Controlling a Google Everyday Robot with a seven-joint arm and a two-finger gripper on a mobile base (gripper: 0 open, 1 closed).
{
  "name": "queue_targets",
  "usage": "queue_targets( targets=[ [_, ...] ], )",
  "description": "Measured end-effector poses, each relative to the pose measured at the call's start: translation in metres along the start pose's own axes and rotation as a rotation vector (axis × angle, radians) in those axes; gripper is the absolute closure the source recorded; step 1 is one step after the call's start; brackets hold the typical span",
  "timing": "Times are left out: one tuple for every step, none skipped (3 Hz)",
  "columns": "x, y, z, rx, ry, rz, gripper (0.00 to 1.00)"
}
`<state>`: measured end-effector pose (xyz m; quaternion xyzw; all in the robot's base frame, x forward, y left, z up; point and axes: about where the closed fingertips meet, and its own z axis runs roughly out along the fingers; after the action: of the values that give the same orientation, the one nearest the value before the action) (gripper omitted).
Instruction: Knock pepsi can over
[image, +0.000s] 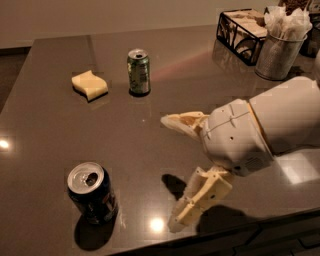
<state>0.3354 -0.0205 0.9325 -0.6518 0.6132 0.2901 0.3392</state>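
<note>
The job is at its approach stage; the pepsi can (92, 192) stands upright near the front edge of the table (50, 130), toward the left, its silver top opened, and nothing touches it. The gripper (171, 170) hangs over the table to the can's right, with a clear stretch of bare tabletop between them; its 2 fingers point leftward, roughly toward the can's side of the table.

From where I stand the claw looks spread wide; 1 pale finger reaches out on the far side, the other angles down toward the near edge, and the gap between them holds nothing; it grips no object. The lower finger casts a shadow apart from it, and it is well clear of the surface, not touching it.

The next move, as I judge it, calls for a sideways sweep to the left, bringing a finger against the upper part of the can's wall so that it tips rather than slides; the can sits close to the table's edge, so too hard a push might send it off.

The green can (138, 71) and the yellow sponge (90, 85) sit well apart at the back, out of the likely path.
</note>
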Motion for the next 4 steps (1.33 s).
queue_targets(
  targets=[
    [-0.057, 0.002, 0.025, -0.042, -0.194, 0.016, 0.0],
    [-0.087, 0.001, 0.047, -0.036, -0.272, 0.019, 0.0],
    [-0.09, -0.006, 0.071, -0.022, -0.27, 0.033, 0.0],
    [-0.078, -0.015, 0.086, -0.009, -0.235, 0.04, 0.0]
  ],
)
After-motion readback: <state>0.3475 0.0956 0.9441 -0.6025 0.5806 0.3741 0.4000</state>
